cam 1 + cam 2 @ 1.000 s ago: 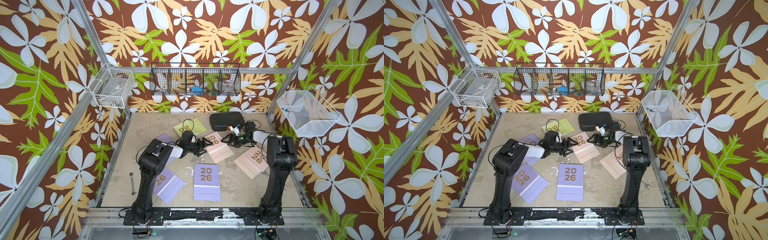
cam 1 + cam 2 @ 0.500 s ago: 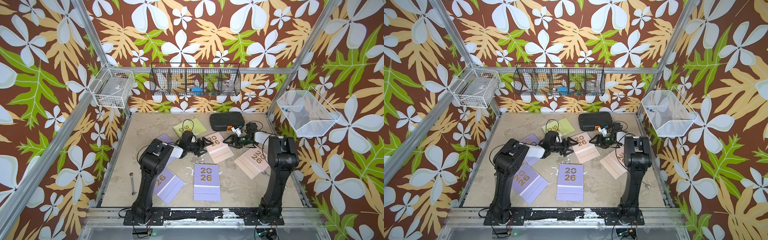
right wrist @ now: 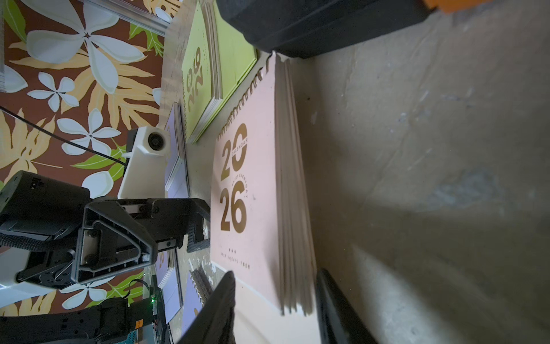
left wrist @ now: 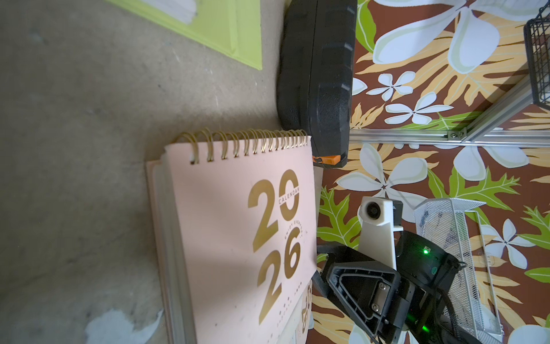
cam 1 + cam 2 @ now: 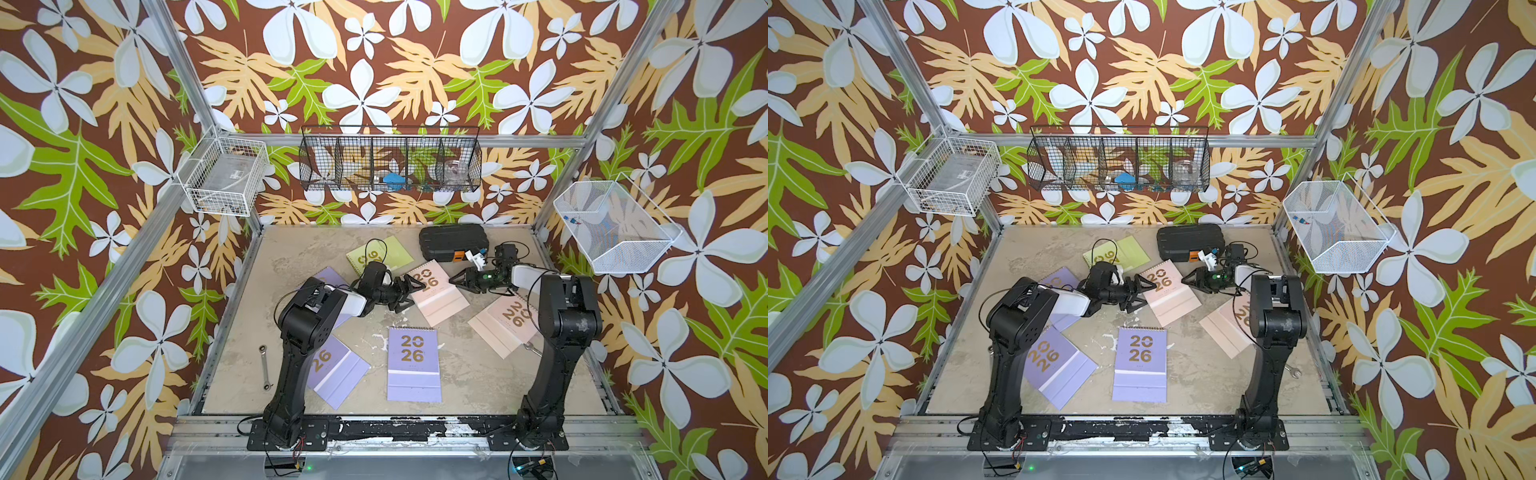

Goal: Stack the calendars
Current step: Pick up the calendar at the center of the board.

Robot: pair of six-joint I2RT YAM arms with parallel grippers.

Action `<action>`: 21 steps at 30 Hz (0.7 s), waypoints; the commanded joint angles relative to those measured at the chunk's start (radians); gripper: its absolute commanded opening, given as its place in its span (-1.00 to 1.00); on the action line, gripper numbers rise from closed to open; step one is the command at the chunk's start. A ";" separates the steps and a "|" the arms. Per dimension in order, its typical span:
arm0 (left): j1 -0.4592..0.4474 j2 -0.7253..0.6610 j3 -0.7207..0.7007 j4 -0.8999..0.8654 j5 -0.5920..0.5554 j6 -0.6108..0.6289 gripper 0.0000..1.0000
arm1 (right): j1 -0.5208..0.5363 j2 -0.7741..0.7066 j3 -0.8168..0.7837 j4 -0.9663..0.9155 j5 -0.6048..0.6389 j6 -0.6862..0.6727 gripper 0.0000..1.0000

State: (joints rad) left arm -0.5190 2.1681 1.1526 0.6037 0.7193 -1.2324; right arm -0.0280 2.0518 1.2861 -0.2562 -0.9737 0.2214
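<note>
While no pile exists, six calendars lie singly on table [image 5: 291,266].
- Pink calendar [image 5: 438,297]: far centre. Left gripper [image 5: 411,297] spread wide at its left edge, empty. Right gripper [image 5: 455,281] straddles its right edge; clamped or not, cannot tell.
- Green calendar [image 5: 395,251]: far.
- Second pink calendar [image 5: 498,328]: right.
- Lilac calendar [image 5: 413,365]: near centre.
- Second lilac calendar [image 5: 336,374]: near left.
- Third lilac calendar [image 5: 328,276]: left.

Judgement: stacking barely begun.

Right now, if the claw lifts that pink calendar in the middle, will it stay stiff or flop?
Likely a bit floppy: the pink calendar is a thick stack of pages held only by the gold spiral along one edge, so loose ends may fan. Being flat, it should not roll.
</note>
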 commanded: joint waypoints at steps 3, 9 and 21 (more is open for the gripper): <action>-0.009 0.013 -0.002 -0.027 -0.009 -0.005 0.78 | 0.016 -0.019 -0.023 -0.038 -0.288 0.067 -0.16; -0.009 0.014 0.001 -0.021 -0.008 -0.009 0.79 | 0.017 -0.028 -0.039 -0.025 -0.311 0.083 -0.24; -0.006 0.009 0.002 -0.015 -0.001 -0.013 0.78 | 0.023 -0.040 -0.023 -0.014 -0.205 0.112 -0.35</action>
State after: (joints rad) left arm -0.5255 2.1731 1.1530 0.6216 0.7231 -1.2514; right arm -0.0055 2.0197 1.2587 -0.2966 -1.2076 0.3019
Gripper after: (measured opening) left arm 0.891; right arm 0.331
